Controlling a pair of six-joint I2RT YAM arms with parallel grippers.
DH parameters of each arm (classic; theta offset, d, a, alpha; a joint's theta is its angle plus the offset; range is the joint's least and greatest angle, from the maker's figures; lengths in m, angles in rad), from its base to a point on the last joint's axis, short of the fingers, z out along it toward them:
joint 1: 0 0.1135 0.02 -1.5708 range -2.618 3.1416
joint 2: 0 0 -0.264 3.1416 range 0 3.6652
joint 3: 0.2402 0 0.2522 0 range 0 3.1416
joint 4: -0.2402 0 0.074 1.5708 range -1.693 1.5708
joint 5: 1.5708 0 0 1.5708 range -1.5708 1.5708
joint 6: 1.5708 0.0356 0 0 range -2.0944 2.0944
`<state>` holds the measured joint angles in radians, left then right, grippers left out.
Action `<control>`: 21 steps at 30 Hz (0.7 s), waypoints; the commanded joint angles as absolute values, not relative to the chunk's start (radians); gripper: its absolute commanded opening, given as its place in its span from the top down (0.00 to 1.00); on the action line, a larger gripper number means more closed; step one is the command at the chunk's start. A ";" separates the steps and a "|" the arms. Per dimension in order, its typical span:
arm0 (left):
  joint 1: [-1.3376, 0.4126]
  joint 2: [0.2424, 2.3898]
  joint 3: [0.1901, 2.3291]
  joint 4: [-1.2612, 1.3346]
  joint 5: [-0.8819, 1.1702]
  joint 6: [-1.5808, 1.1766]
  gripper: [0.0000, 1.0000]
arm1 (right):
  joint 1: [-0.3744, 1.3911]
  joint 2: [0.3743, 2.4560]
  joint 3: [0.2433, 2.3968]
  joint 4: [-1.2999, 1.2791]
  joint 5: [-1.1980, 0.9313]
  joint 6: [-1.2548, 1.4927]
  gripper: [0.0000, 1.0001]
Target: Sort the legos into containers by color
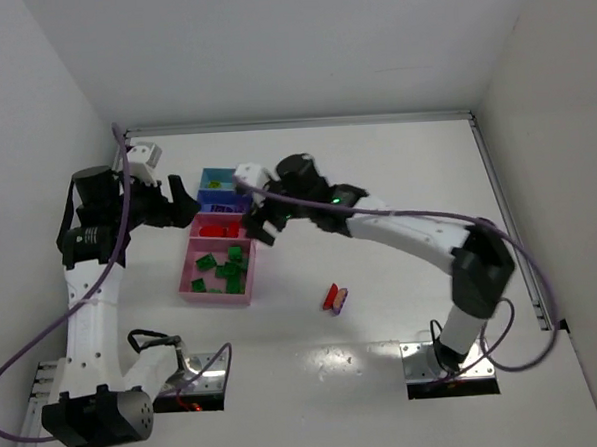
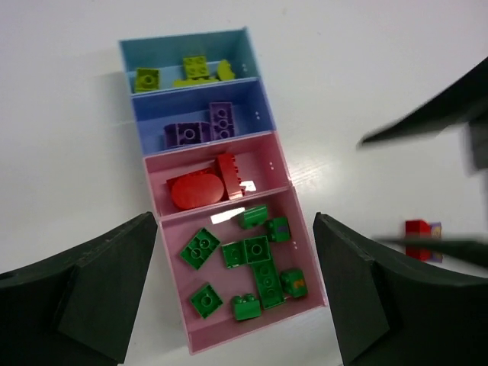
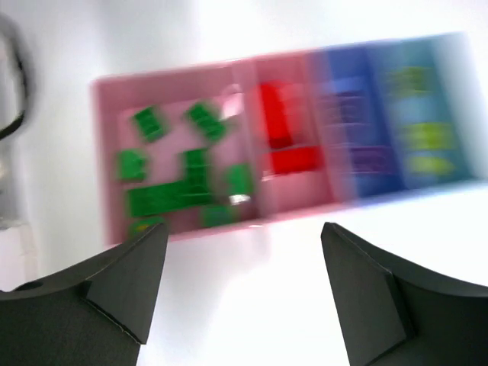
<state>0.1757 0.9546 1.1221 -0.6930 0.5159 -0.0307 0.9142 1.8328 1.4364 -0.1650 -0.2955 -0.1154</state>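
The containers point(image 1: 188, 286) stand in a row at the left. In the left wrist view, lime legos point(image 2: 191, 70) lie in the light blue compartment. Purple legos point(image 2: 206, 126) lie in the blue one and red legos point(image 2: 206, 185) in the small pink one. Several green legos point(image 2: 252, 263) lie in the large pink one point(image 2: 301, 229). A red lego stuck to a purple one point(image 1: 335, 299) lies on the table right of the row, also seen in the left wrist view point(image 2: 419, 231). My left gripper point(image 1: 187, 204) is open and empty, above the row's left side point(image 2: 236, 301). My right gripper point(image 1: 259, 226) is open and empty, just right of the row point(image 3: 240, 293).
The right wrist view is blurred and shows the containers point(image 3: 252, 221) just beyond the fingers. The white table point(image 1: 396, 178) is walled at the back and on both sides. The arm bases point(image 1: 197, 379) sit at the near edge.
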 commanded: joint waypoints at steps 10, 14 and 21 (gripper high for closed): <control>-0.083 1.247 1.258 -0.747 0.719 0.216 0.11 | 0.607 1.190 1.040 -0.636 -0.247 -0.649 0.26; -0.205 1.341 1.321 -0.747 0.709 0.216 0.11 | 0.598 1.203 1.029 -0.855 -0.247 -0.654 0.21; -0.534 1.480 1.368 -0.966 0.675 0.618 0.08 | 0.557 1.060 0.921 -0.799 -0.016 -0.482 0.18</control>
